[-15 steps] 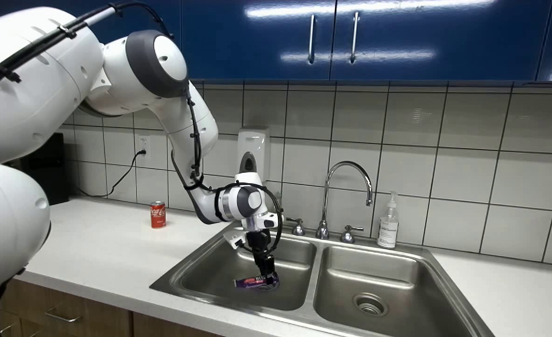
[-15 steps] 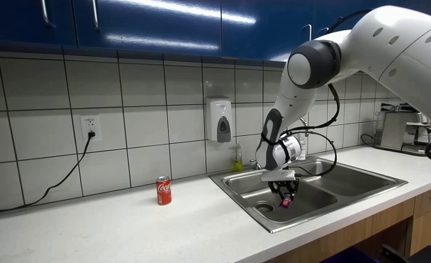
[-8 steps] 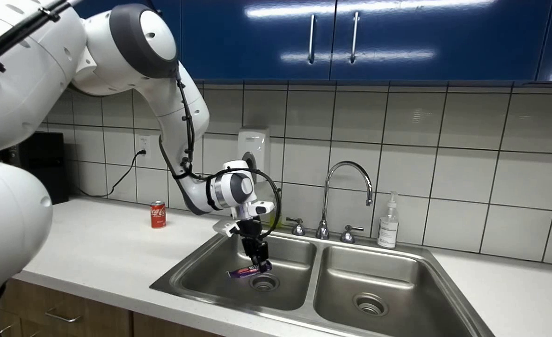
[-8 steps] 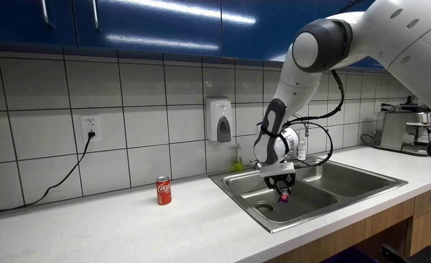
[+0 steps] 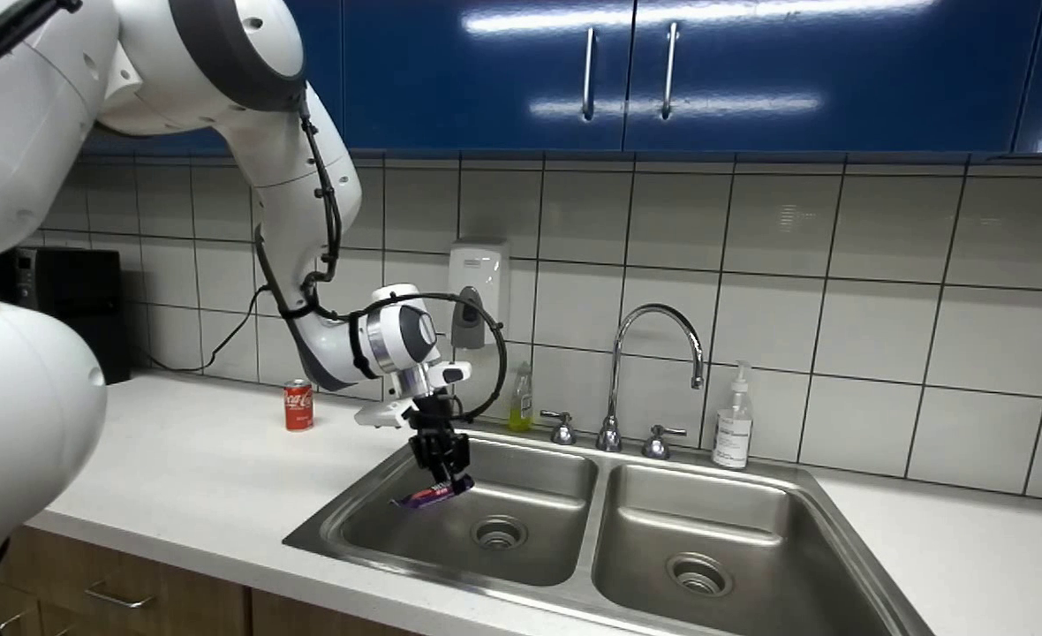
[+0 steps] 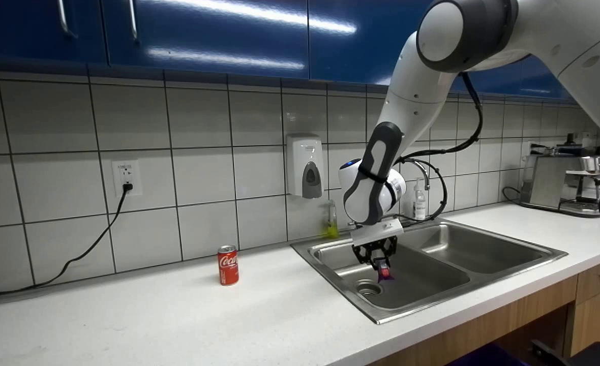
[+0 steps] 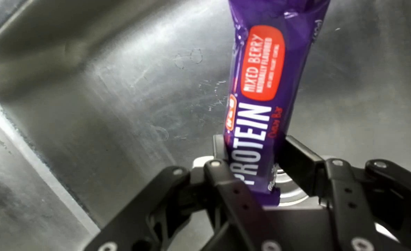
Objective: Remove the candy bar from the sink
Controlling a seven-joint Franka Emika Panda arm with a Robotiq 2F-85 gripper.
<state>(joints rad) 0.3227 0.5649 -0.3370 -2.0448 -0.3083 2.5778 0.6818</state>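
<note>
Since the earlier frames, the gripper (image 7: 254, 153) and the candy bar (image 7: 261, 101) have risen and shifted toward the soda can (image 5: 298, 405). The gripper is clamped across the bar near one end, holding it over the can-side basin of the sink (image 5: 547, 530), between the front and wall edges of the counter (image 5: 221, 468). The bar is probably light and fairly stiff (slick-looking, too), so this off-centre hold could let it swivel; mid-length would likely be steadier.
</note>
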